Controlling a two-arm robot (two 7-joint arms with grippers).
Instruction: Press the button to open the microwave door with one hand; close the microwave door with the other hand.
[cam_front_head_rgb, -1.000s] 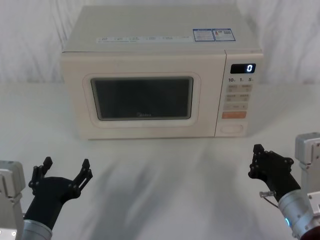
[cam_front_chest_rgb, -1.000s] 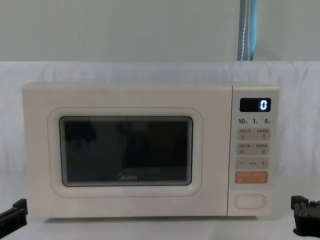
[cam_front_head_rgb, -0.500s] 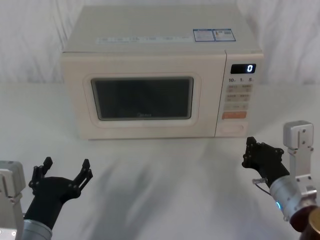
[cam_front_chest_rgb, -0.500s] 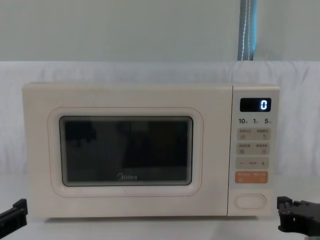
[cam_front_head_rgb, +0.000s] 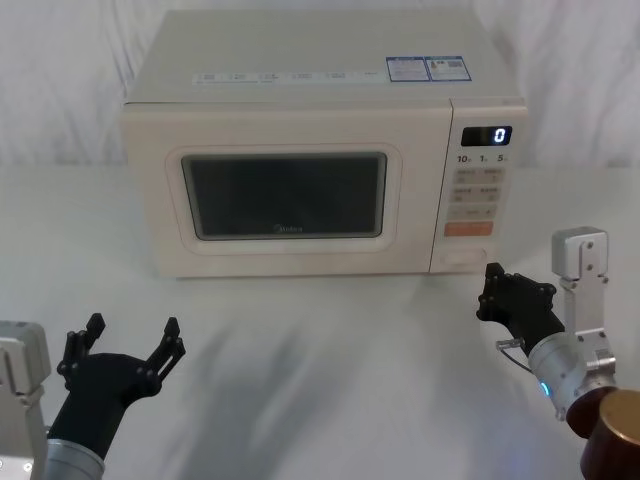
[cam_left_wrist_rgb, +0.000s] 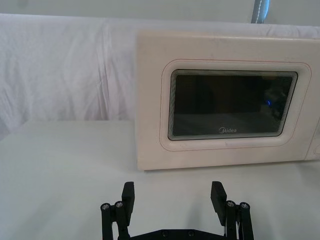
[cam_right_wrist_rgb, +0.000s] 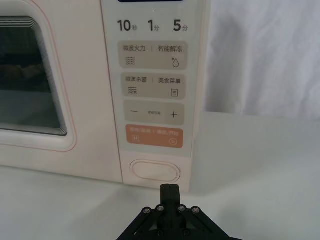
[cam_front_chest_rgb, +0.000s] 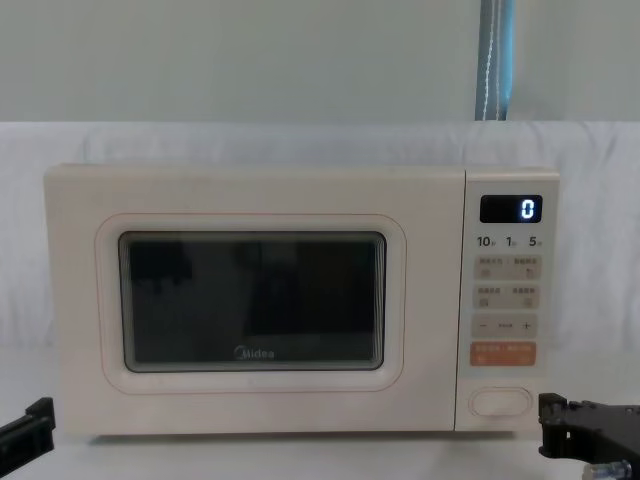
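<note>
Nearest the robot, low on its left side, the left gripper hangs just above the white tablecloth, well short of the microwave. Its two black fingers are spread wide apart with nothing between them; the left wrist view shows the same gripper with open air between its finger pads, facing the appliance.

On the robot's right side, farther forward, the right gripper sits low over the cloth, close in front of the microwave's lower right corner. Its fingers are pressed together into a single narrow tip, holding nothing. In the right wrist view that closed tip points at the control panel and lies just beneath the button, with a small gap between them. From the chest view the right gripper comes in at the lower right, just beside the button and slightly lower.

Beyond both grippers, a cream Midea microwave stands on the cloth. The microwave door covers most of its front and sits flush, fully closed, its dark glass window edged by a raised rounded frame. To the right of the door is the narrow control panel: a lit digital display showing 0 at the top, small printed keys below, an orange key, and at the very bottom the wide cream pill-shaped button
</note>
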